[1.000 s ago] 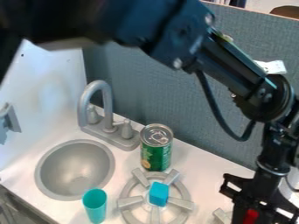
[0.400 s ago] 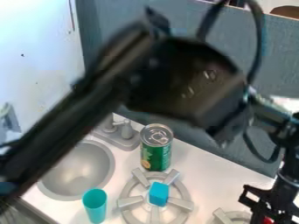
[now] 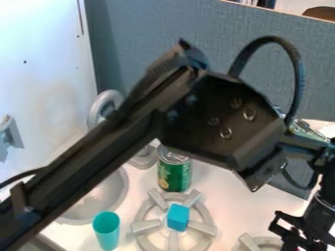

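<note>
A blue-grey partition (image 3: 196, 24) is running along the back, and a white side wall (image 3: 39, 98) is meeting it on the left. A pale worktop (image 3: 226, 211) is spreading below them. The black arm (image 3: 216, 117) is crossing the view from the lower left to a bulky joint in the middle, then extending to the right edge and bending downward; a black cable (image 3: 298, 68) is looping above it. The arm is covering part of the round grey sink (image 3: 98, 201) and part of the grey faucet (image 3: 105, 100) behind it. A grey burner (image 3: 145, 211) is lying to the right of the sink, and a second burner (image 3: 247, 242) is showing partly at the bottom edge, just left of the gripper (image 3: 302, 231). The gripper is hanging at the lower right, partly cut off by the bottom edge; whether its jaws are standing open or closed, I cannot tell. A green can (image 3: 173, 176) is standing upright just behind the first burner, with the arm overlapping its top. A teal cup (image 3: 106, 230) is standing near that burner, on its left. A blue block (image 3: 178, 217) is resting on the middle of the burner. Smallest, something red (image 3: 300, 235) is showing at the gripper, mostly hidden by its black parts.
</note>
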Available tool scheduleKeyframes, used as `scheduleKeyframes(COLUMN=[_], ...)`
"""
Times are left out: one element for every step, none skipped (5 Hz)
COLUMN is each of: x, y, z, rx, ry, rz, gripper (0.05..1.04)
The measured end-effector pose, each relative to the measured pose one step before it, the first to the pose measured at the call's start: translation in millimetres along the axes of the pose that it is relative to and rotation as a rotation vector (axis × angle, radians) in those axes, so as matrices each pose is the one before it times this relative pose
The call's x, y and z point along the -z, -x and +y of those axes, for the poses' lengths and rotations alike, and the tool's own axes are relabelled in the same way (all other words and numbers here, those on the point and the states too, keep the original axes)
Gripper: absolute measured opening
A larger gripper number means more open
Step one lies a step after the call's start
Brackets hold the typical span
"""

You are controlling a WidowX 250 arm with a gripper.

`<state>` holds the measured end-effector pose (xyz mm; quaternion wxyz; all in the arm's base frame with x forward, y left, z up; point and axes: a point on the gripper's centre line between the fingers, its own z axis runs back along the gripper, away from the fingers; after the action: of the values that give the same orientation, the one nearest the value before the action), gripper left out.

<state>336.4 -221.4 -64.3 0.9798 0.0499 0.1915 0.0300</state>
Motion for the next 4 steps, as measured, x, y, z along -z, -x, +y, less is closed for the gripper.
scheduleKeyframes(x=[8.66, -20.32, -26.63, -13.06], y=[4.2, 15.83, 9.77, -1.81], z=[7.76, 14.36, 6.61, 14.78], rx=[-0.0521, -0.0144, 0.0267, -0.0182], ry=[0.0413, 0.0673, 0.0727, 0.0071], rz=[0.0364, -0.0477, -0.0744, -0.0357], gripper=[0.729, 0.987, 1.006, 1.002])
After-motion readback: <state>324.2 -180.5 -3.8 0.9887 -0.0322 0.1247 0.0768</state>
